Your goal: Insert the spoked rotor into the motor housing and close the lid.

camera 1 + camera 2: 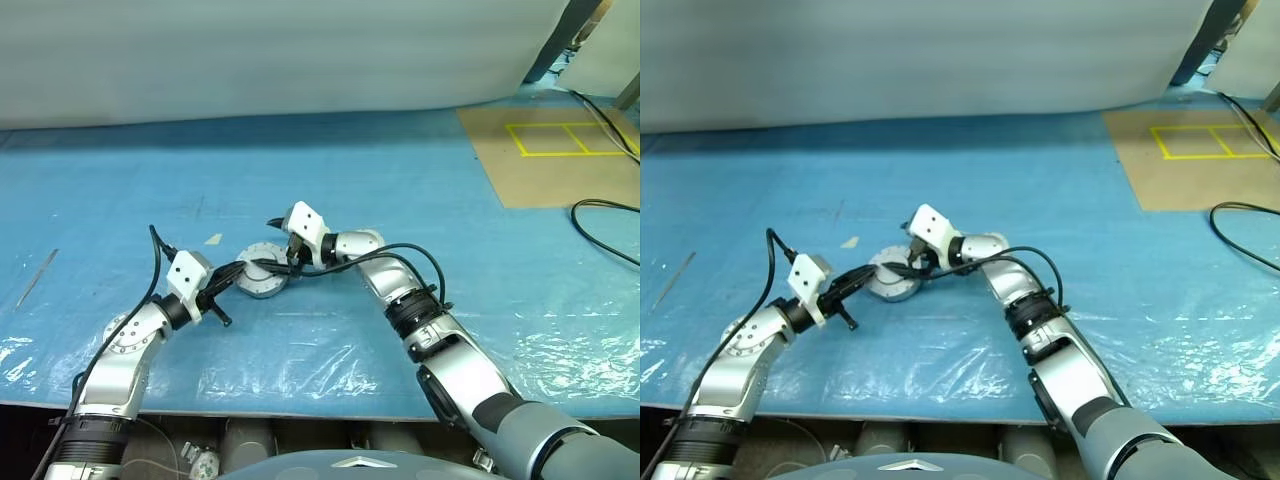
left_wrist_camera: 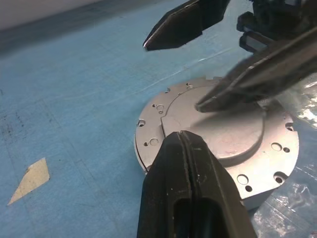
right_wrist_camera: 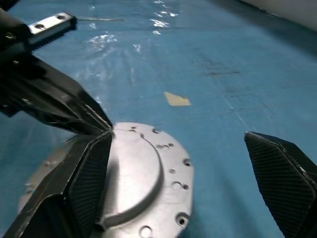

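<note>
The lid [image 2: 223, 124] lies on the blue table with its plain grey face up, a round disc with small holes around its flange [image 1: 262, 278]. The motor housing's windings and the spoked rotor are hidden under it. My left gripper [image 2: 181, 136] is shut with nothing between its fingers, and its tips rest at the lid's near edge [image 1: 240, 270]. My right gripper [image 1: 280, 245] reaches in from the right and stands wide open. In the left wrist view one of its fingers [image 2: 237, 84] hovers over the lid's top while the other finger [image 2: 183, 22] is beyond the lid.
A small tan scrap [image 1: 213, 239] lies on the table just left of the lid. A brown board with yellow tape [image 1: 550, 150] and a black cable [image 1: 605, 230] are at the far right. Wrinkled clear plastic [image 1: 300, 370] covers the table's front edge.
</note>
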Controlling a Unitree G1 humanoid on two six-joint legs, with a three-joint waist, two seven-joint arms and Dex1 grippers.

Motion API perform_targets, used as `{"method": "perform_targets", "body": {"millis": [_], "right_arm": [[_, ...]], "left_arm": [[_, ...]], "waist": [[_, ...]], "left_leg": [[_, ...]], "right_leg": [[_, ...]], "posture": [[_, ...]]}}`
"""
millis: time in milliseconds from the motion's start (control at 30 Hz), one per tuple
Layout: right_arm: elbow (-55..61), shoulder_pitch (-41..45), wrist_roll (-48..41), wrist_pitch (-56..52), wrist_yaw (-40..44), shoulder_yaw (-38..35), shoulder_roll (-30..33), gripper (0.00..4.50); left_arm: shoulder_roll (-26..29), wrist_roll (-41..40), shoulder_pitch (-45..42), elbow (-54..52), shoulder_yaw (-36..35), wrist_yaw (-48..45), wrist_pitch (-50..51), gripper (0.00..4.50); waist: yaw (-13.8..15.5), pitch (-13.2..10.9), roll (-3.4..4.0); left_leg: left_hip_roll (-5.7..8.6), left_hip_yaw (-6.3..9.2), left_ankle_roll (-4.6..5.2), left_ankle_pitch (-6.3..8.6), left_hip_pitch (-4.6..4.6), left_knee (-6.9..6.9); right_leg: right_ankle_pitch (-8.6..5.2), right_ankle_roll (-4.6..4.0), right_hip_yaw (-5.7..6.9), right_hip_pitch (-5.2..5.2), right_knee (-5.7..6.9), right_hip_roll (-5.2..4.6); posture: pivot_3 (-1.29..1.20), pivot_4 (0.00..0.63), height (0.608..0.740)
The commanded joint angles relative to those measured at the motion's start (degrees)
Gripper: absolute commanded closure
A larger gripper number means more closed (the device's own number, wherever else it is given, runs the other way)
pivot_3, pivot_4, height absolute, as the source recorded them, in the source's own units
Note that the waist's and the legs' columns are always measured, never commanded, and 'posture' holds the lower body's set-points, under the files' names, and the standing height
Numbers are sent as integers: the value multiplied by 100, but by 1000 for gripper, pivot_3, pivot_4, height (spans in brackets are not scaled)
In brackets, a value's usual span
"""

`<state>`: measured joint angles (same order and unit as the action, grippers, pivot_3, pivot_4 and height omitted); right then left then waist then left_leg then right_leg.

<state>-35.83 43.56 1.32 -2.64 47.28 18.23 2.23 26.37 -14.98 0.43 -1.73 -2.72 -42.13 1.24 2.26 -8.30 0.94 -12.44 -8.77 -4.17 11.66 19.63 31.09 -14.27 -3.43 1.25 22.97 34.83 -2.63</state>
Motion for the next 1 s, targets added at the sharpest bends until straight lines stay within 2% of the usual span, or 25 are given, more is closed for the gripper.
{"method": "perform_targets", "body": {"millis": [33, 233, 433, 567, 667, 767, 933, 1000], "right_arm": [[-77, 108, -123, -976, 13, -122, -42, 29], [34, 255, -698, -2660, 91, -565, -110, 29], [204, 340, -1065, -4265, 330, -570, -35, 29], [350, 305, -1166, -4882, 394, -436, 51, 29], [342, 297, -1349, -5241, 248, -599, -71, 29], [323, 264, -1632, -5687, 58, -880, -333, 29], [-52, 361, -2106, -6081, -643, -1872, -871, 29], [-134, 448, -2281, -6266, -768, -2159, -955, 420]], "left_arm": [[45, 59, 177, 61, 227, -128, 270, 4500], [53, 40, 206, -26, 225, -105, 334, 4500], [58, 35, 219, -83, 228, -80, 368, 4500], [59, 37, 205, -93, 211, -60, 384, 4500], [62, 55, 202, -76, 188, -26, 379, 4500], [68, 69, 184, -36, 144, 15, 359, 4500], [69, 79, 156, -18, 122, 24, 340, 4500], [77, 89, 165, -15, 113, 23, 333, 4500]], "waist": [[-4, 0, 0], [11, 0, 0], [20, 0, 0], [26, 0, 0], [28, 1, -1], [24, 2, -2], [-7, 5, -8], [-10, 5, -8]], "left_leg": [[0, 0, 0, 0, 2, 0], [0, 1, 0, 0, -2, 2], [-2, 1, 0, -1, -4, 3], [-1, 1, 0, -1, -3, 3], [-1, 1, -1, -1, -5, 3], [-2, 1, -1, -1, -8, 2], [-5, -1, -2, -1, -17, 1], [-6, -3, -2, -1, -21, 1]], "right_leg": [[0, 0, 0, 0, 0, 0], [1, 0, 1, -6, 3, 0], [0, 0, 3, -8, 4, 1], [1, 0, 4, -7, 4, 1], [1, 0, 4, -9, 4, 0], [0, 0, 4, -10, 4, 1], [0, 0, 3, -11, 7, 2], [1, 0, 3, -10, 9, 2]], "posture": [[0, 150, 740], [0, 150, 740], [0, 150, 740], [0, 150, 740], [0, 150, 740], [0, 150, 740], [0, 150, 740], [0, 150, 740]]}}
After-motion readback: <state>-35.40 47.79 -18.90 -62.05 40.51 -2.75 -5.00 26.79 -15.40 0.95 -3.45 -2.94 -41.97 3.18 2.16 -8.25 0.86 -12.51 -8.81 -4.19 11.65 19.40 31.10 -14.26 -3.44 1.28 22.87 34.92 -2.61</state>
